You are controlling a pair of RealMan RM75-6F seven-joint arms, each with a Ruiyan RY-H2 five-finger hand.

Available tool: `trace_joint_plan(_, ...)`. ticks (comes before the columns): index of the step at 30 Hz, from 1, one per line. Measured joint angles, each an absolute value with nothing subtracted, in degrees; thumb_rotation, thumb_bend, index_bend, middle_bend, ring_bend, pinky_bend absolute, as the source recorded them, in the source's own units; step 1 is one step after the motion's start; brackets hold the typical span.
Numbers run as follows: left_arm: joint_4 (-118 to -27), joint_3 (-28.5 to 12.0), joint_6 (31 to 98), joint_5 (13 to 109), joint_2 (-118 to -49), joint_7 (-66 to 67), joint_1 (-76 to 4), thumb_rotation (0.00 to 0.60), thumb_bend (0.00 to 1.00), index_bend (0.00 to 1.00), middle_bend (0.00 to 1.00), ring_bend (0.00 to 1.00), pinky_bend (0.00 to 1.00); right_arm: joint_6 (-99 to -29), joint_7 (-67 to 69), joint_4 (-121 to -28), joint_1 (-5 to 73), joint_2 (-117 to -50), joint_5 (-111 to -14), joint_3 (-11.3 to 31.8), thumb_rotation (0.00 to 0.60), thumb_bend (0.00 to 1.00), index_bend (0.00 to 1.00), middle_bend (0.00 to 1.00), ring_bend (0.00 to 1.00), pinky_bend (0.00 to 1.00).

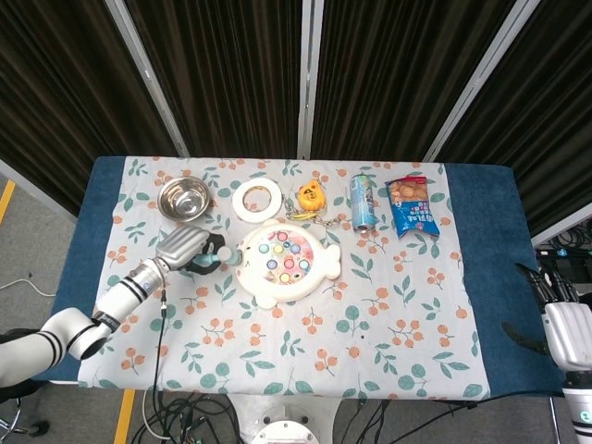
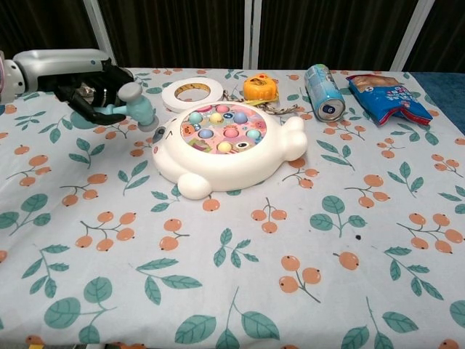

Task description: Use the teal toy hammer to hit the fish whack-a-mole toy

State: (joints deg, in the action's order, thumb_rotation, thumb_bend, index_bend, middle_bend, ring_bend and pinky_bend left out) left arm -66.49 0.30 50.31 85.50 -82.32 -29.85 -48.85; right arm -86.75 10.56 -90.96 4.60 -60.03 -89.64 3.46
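Observation:
The white fish whack-a-mole toy (image 1: 289, 264) (image 2: 229, 149) with coloured pegs lies at the table's middle. My left hand (image 1: 188, 247) (image 2: 76, 73) grips the teal toy hammer (image 1: 211, 259) (image 2: 129, 104) just left of the toy. The hammer's grey head (image 2: 138, 106) hangs beside the toy's left rim, clear of the pegs. My right hand (image 1: 564, 324) stays off the table's right edge with its fingers apart and nothing in it.
A steel bowl (image 1: 182, 198), a tape roll (image 1: 256, 199) (image 2: 192, 91), an orange toy (image 1: 312, 196) (image 2: 260, 87), a lying can (image 1: 361, 201) (image 2: 323, 90) and a blue snack bag (image 1: 415, 205) (image 2: 383, 94) line the far side. The near half of the leaf-print cloth (image 2: 232, 283) is bare.

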Motion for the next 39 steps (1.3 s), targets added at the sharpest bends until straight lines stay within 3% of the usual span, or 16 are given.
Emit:
trace_joint_plan(5,-62.5,0.6,49.9,84.0,-84.3,-26.0,-47.2,0.600,0.49,0.61,0.62,0.52,0.70,-86.6,10.4,-91.1,4.7,-60.1,-89.6,3.5,0.600,0.07,0.11,0.20,0.03,0.10)
trace_joint_plan(15,-58.2,1.1,48.1,83.2,-86.6,-25.2,-45.2,0.600,0.49,0.57,0.58,0.45,0.61,-86.4,10.2,-91.3,4.8,-60.0,-89.4,3.5,0.600,0.07,0.11,0.20,0.03,0.10)
trace_joint_plan(25,-56.4,1.2,48.2,84.2,-87.3,-27.3,-44.0,0.600,0.49,0.42,0.42,0.30,0.48,-86.4,10.1,-91.4,4.7,-60.0,-89.3,3.4,0.600,0.07,0.11,0.19,0.03,0.10)
trace_joint_plan(39,-56.8,1.2,50.1,85.8,-87.2,-25.8,-43.0,0.600,0.49,0.36,0.38,0.26,0.44,-86.8,9.9,-91.6,4.6,-60.0,-89.5,3.4,0.600,0.07,0.11,0.19,0.03,0.10)
